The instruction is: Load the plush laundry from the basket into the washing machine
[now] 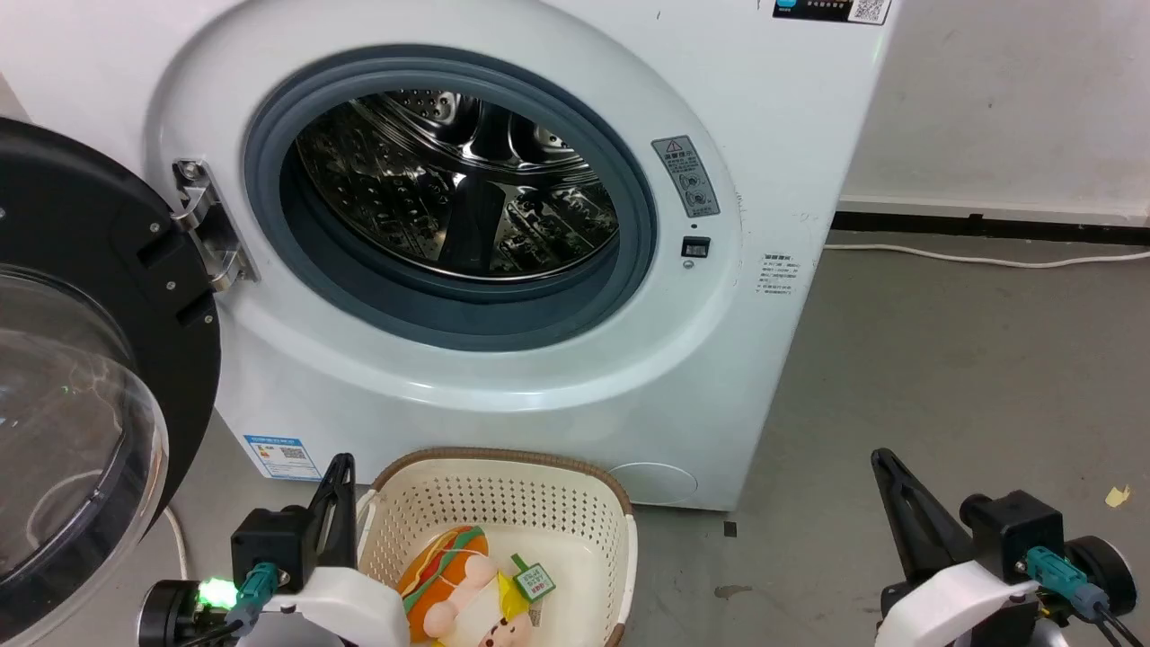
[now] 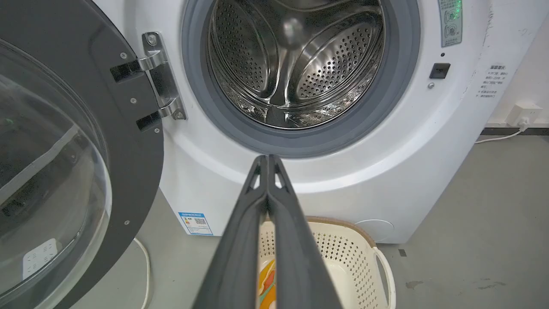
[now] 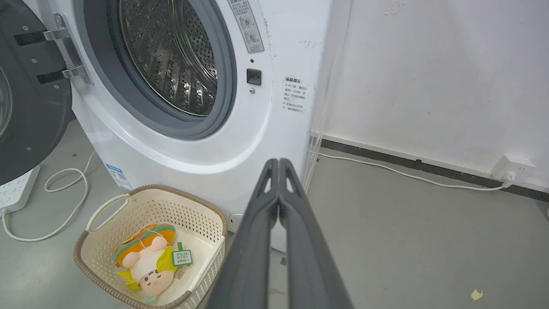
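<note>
The plush doll [image 1: 463,589] lies in the cream basket [image 1: 503,490] on the floor before the white washing machine [image 1: 503,359]; its burger back, peach limbs and green tag show. From the right wrist view the doll [image 3: 148,262] lies face up in the basket [image 3: 107,223]. The washer's door [image 1: 81,377] hangs wide open at the left, and the steel drum [image 1: 458,189] holds nothing. My left gripper [image 1: 340,463] is shut and empty beside the basket's left rim. My right gripper [image 1: 882,458] is shut and empty, well right of the basket.
A white cable [image 1: 988,261] runs along the floor by the back wall to a socket [image 3: 512,167]. A power strip [image 3: 17,189] and its looped cord [image 3: 64,201] lie left of the washer under the open door. Grey floor spreads to the right.
</note>
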You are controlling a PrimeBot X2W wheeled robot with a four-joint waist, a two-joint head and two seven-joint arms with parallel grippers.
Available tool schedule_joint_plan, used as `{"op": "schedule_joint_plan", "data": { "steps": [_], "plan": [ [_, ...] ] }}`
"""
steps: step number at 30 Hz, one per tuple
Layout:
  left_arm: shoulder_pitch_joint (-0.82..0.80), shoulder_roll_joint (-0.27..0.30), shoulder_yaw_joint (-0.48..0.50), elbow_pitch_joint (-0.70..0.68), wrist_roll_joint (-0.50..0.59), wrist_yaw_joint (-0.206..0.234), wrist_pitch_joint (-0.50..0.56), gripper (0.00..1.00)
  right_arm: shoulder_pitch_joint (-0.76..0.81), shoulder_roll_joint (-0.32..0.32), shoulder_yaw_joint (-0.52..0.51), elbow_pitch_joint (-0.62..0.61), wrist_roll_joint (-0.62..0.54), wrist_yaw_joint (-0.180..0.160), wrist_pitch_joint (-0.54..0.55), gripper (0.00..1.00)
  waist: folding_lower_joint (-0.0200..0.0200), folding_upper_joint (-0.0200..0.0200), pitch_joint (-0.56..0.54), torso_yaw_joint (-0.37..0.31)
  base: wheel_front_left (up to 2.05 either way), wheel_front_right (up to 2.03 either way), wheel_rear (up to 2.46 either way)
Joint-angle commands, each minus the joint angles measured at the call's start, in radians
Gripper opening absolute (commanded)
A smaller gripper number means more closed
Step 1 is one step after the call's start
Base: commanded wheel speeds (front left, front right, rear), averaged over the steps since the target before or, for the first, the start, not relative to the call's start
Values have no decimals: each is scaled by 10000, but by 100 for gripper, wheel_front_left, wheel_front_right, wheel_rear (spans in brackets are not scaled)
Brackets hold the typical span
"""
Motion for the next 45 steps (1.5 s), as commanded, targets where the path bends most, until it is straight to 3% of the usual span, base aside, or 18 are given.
{"op": "schedule_joint_plan", "data": {
  "steps": [1,45],
  "plan": [
    [-152,1,3,-43,18,-43,3,0,-117,-10,-3,-43,-74,-9,7,0,0,0,0,0,0,0,0],
    [-152,1,3,-43,18,-43,3,0,-117,-10,-3,-43,-74,-9,7,0,0,0,0,0,0,0,0]
  ]
}}
